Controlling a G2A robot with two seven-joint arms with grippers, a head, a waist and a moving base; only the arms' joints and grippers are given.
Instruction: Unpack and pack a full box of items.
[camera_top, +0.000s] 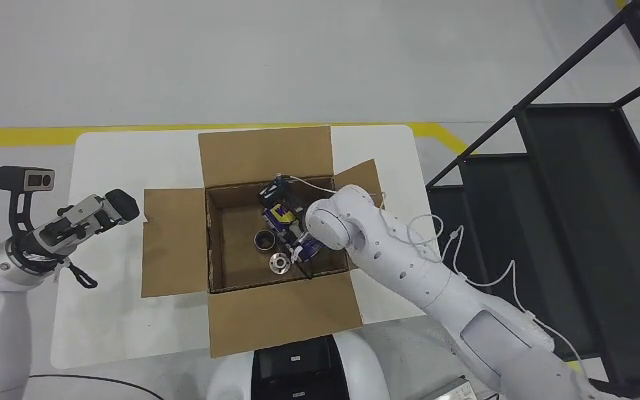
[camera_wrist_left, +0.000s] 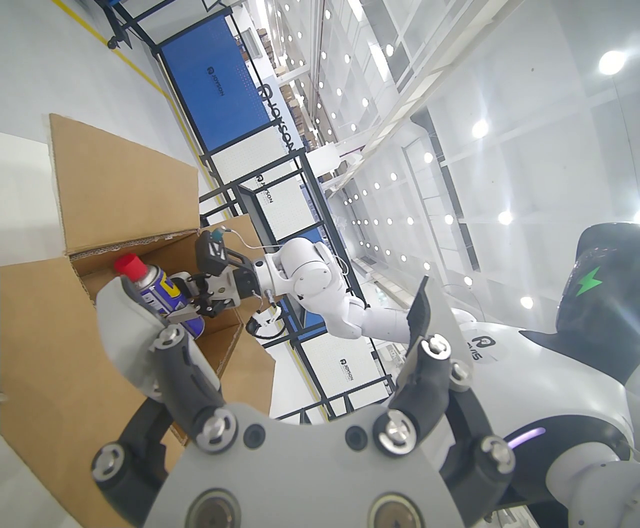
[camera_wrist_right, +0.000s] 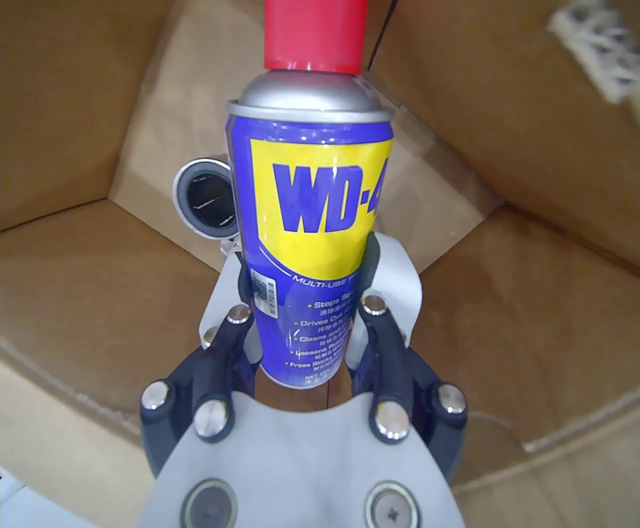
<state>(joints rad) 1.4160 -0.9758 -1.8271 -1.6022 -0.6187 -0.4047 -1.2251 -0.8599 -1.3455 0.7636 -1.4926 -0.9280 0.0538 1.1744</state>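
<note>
Box (camera_top: 175, 245): stands on the white table (camera_top: 110, 320) with all four flaps folded outward; that keeps the opening free for an arm coming in from above
Spray can (camera_wrist_right: 310, 225): inside the box's opening, near the far wall; red cap pointing away from the wrist, base end toward it; whether the base rests on the box floor I cannot tell
Right gripper (camera_wrist_right: 310, 300): clenched on the can's lower body, one finger on each side; a low grip on the round wall probably keeps the cap and nozzle clear of the pads
Metal cylinder (camera_wrist_right: 205, 200): lies on the box floor just beside the can, dark open mouth toward the camera; close enough that a sideways swing of the can could knock it
Round metal piece (camera_top: 279, 263): on the box floor near the cylinder, apart from the can
Left gripper (camera_top: 118, 207): released and empty; held over the table's left part, well apart from the box, likely to leave the right arm room
Step in hand: one item gripped, two others in the box; unpacking or packing, I cannot tell
</note>
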